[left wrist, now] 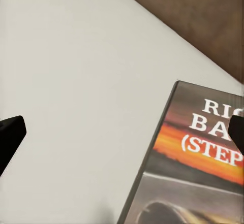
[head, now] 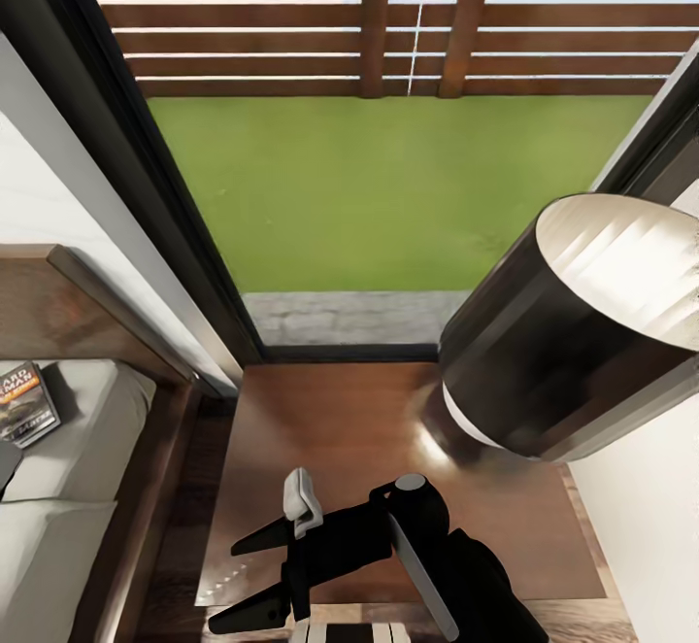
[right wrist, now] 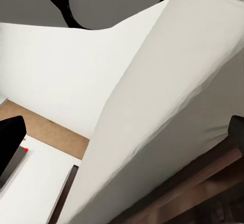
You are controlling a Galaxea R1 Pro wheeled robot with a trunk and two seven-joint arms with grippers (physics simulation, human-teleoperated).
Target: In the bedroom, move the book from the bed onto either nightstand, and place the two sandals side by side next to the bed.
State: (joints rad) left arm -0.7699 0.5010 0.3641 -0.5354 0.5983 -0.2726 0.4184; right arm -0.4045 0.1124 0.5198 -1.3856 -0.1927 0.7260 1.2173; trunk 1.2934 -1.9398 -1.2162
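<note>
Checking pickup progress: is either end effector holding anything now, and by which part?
Nothing is held. The left end effector is open above the book, which lies flat on the bed, not yet gripped. The right end effector is open and empty over the nightstand.

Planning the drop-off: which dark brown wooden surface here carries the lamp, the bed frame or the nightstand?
The glossy dark brown nightstand below the window; the black-shaded lamp stands on it. The bed frame borders the mattress.

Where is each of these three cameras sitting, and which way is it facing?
Head view: from the robot's head, down onto the dark brown wooden nightstand and black-shaded lamp; the right gripper shows.
Left wrist view: along the left gripper, onto the dark paperback book.
Right wrist view: along the right gripper's fingers, at pale bedding.
Head and left wrist share the book and pale grey-white mattress.
</note>
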